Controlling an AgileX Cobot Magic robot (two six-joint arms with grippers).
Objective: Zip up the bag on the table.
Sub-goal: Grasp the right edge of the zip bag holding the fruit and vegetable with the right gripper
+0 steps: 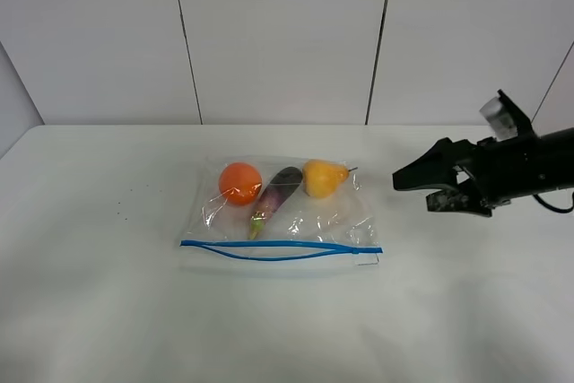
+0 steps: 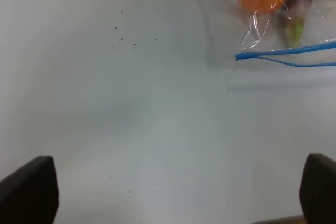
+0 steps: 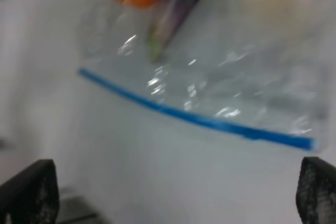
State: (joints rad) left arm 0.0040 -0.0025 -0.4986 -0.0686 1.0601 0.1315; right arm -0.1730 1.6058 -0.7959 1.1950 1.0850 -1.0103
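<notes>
Two grippers are mine to work with, and both have their fingers spread with nothing between them. The right gripper (image 1: 414, 191) hangs above the table (image 1: 90, 311) off to the right, well apart from the bag (image 1: 296, 217) and pointing left toward it. The left gripper (image 2: 176, 184) is outside the high view; its wrist camera shows bare tabletop under it and only the left end of the bag ahead.

The bag lies flat near the middle of the table, with the orange (image 1: 239, 182), eggplant (image 1: 276, 193) and pear (image 1: 323, 177) along its far side and the blue zipper strip (image 1: 278, 246) along its near edge. The strip's two tracks meet at the left and right ends but bow apart between them, so I judge the seal unfinished. I cannot tell whether there is a slider.

I read the step in hand as the right gripper's approach to the strip's right end. To do it well, I would come in low and square to the strip and close only on the two tracks, not on the crinkly film behind them. The left gripper should pin the left corner first, or the light bag will probably slide along with the pull. I would stay clear of the fruit and press evenly along the strip.
</notes>
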